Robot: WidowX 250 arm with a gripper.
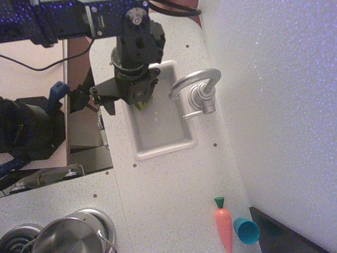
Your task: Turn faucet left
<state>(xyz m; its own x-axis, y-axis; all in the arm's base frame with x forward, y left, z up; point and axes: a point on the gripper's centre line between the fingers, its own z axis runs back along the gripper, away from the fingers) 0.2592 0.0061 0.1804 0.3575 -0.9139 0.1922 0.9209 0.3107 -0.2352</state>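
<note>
The faucet [201, 88] is a shiny silver tap standing on the counter just right of the white sink [163, 150]. Its hooked spout arches left, with the outlet over the sink's right rim. Its round ribbed base is beside the rim, and a thin lever [192, 114] points toward the sink. My black gripper [131, 97] hangs over the sink's upper left part, a short way left of the spout and not touching it. Its fingers look spread and hold nothing. A small yellow-green object [142, 104] shows just below the gripper in the sink, partly hidden.
A toy carrot [224, 227] and a blue cup [246, 231] lie on the counter at the front right. A metal pot [68, 238] sits on the stove at the front left. A white wall [279, 105] runs close behind the faucet.
</note>
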